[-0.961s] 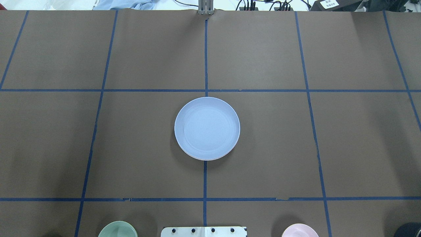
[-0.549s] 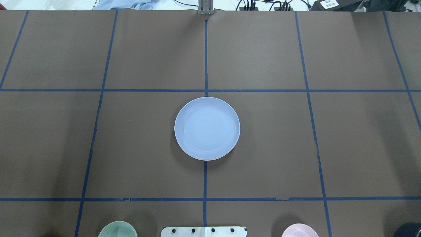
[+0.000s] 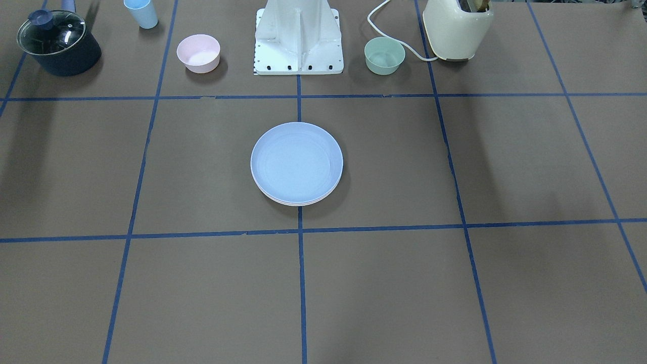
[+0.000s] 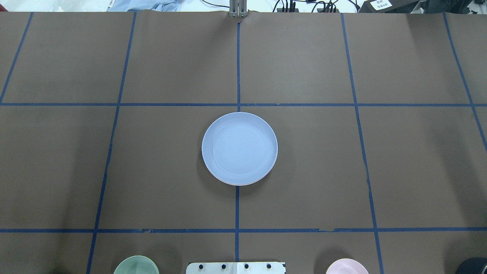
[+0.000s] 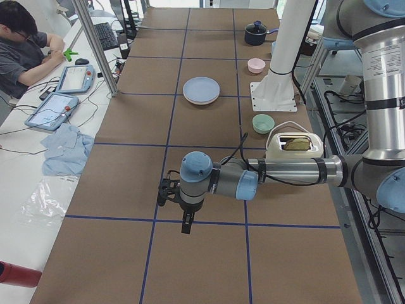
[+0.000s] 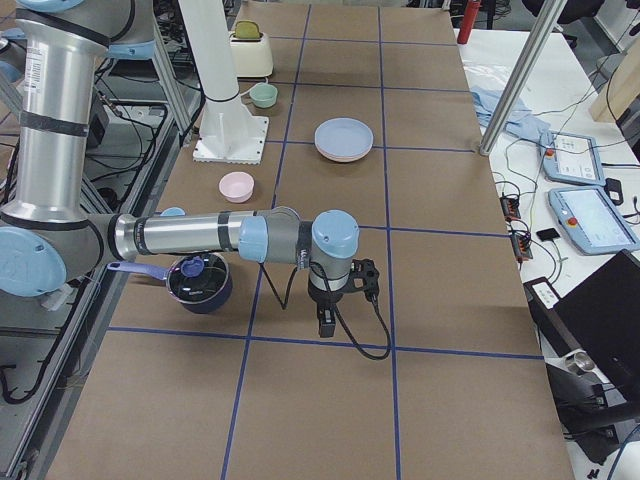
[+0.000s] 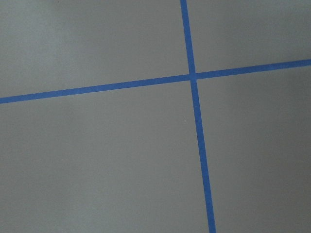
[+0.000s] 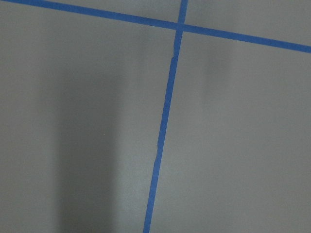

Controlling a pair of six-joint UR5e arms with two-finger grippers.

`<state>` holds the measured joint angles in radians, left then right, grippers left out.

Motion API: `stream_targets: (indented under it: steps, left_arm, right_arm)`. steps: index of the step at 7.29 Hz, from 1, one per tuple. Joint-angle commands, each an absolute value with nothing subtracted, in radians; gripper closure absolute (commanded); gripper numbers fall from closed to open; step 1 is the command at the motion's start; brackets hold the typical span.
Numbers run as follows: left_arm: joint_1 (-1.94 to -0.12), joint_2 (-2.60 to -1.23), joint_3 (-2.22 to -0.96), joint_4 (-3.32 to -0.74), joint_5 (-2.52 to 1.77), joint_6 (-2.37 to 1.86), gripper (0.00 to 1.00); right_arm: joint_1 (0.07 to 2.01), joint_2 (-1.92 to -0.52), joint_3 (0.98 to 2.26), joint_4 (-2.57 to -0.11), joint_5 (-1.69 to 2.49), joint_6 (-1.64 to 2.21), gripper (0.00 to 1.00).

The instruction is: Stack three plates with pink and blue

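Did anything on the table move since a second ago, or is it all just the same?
Nothing visibly changed. In the overhead view the blue plate lies in the same middle spot, and the green bowl and the pink bowl are at the near edge as before. No arm shows in that view, then or now.

The left arm [image 5: 285,171] and right arm [image 6: 190,235] stretch level above the counter [image 5: 304,266], the 2 wrists bent down. The left pincer [image 5: 187,225] and right pincer [image 6: 326,322] point downward; their opening is unreadable.
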<state>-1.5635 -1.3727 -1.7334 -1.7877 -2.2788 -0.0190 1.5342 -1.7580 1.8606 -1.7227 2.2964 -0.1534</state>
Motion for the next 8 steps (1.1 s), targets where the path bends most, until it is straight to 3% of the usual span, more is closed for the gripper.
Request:
stream_targets:
  steps: [1, 8]
  left_arm:
    - [-1.563, -1.379, -1.743, -1.798, -2.272, -0.017, 0.00]
    - [-1.563, -1.374, -1.733, -1.799, -2.272, -0.014, 0.00]
  right_arm:
    - [1.536, -1.758, 1.861, -1.723, 2.296, -0.155, 0.00]
    - [1.534, -1.758, 1.859, -1.723, 2.296, -0.153, 0.00]
